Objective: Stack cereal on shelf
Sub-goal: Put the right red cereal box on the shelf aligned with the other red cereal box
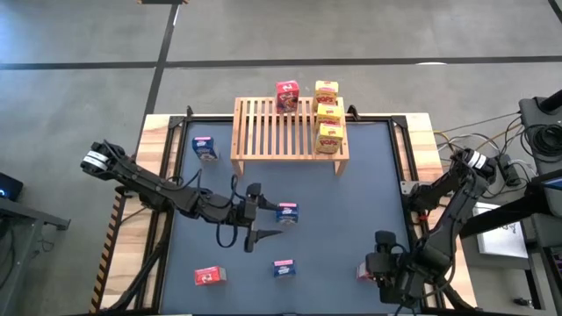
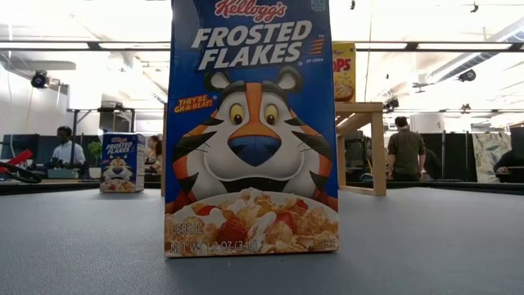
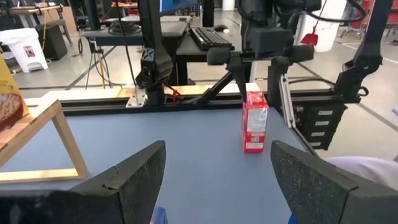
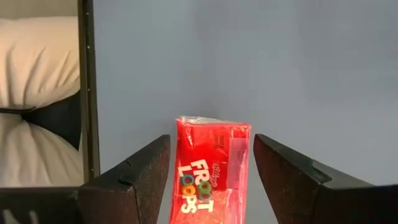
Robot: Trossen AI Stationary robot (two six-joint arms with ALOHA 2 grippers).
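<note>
1. The right gripper (image 1: pixel 373 268), at the lower right of the high view, has its fingers on either side of an upright red Froot Loops box (image 4: pixel 212 171); I cannot tell whether they press on it.
2. The left gripper (image 1: pixel 263 224), mid-frame, hangs open just beside a blue box (image 1: pixel 286 211), grasping nothing.
3. The shelf (image 1: pixel 285 132), top centre, carries three yellow boxes (image 1: pixel 328 116) along its right end and a red box (image 1: pixel 287 95) at its far edge.
4. Loose on the table: a blue box (image 1: pixel 205 147) left of the shelf, another blue box (image 1: pixel 284 268) and a red box (image 1: pixel 209 276) near the bottom edge.

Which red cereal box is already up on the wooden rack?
The red box at the shelf's back edge, beside the yellow boxes; the other reds are off the shelf.
</note>
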